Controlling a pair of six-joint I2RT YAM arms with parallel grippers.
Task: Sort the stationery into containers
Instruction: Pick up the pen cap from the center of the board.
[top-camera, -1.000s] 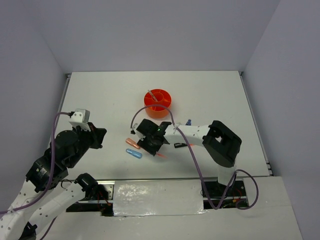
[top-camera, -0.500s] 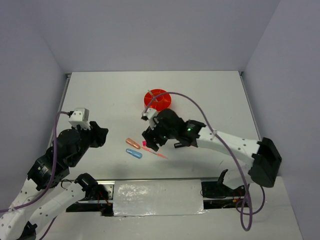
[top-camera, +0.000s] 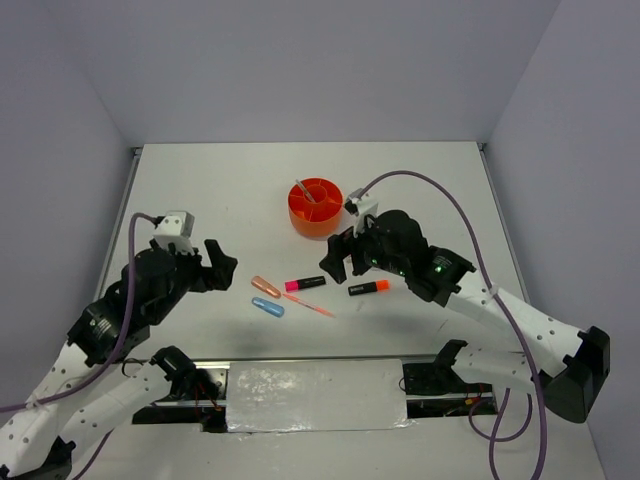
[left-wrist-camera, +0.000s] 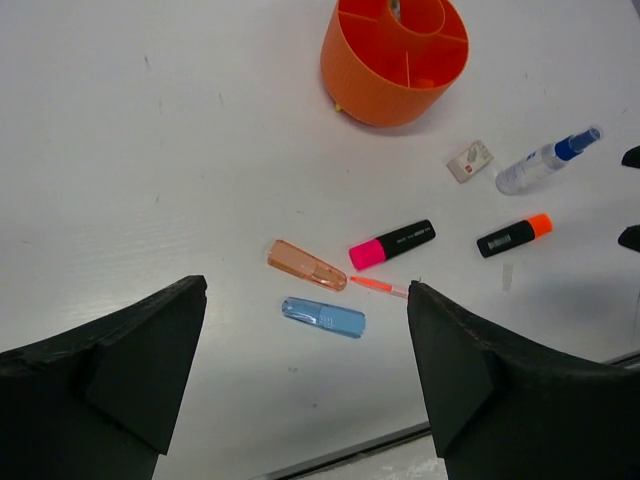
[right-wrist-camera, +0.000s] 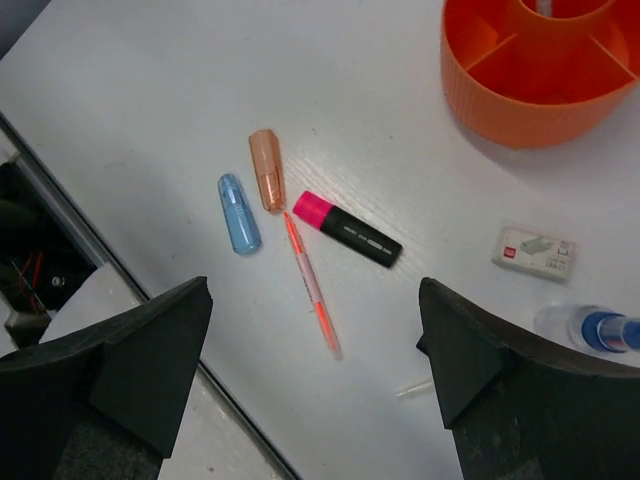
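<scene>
Left wrist view: left gripper (left-wrist-camera: 306, 288) gaping, empty.
Right gripper (right-wrist-camera: 315, 285): gaping, empty.
Pink highlighter (right-wrist-camera: 346, 229): likely next; our jaws are not square across it.

Left arm (top-camera: 60, 395): white tubular links, bulky black joint housings, white boxy camera module (top-camera: 178, 228) at the wrist, purple cable (top-camera: 131, 240) looped alongside
Right arm (top-camera: 505, 312): matching white links and black joints, small green light (top-camera: 437, 268), second purple cable (top-camera: 420, 180) in a long arc, large black housing (top-camera: 575, 375)
Fingers (left-wrist-camera: 120, 370): matte black, wedge-shaped, alike on both arms
</scene>
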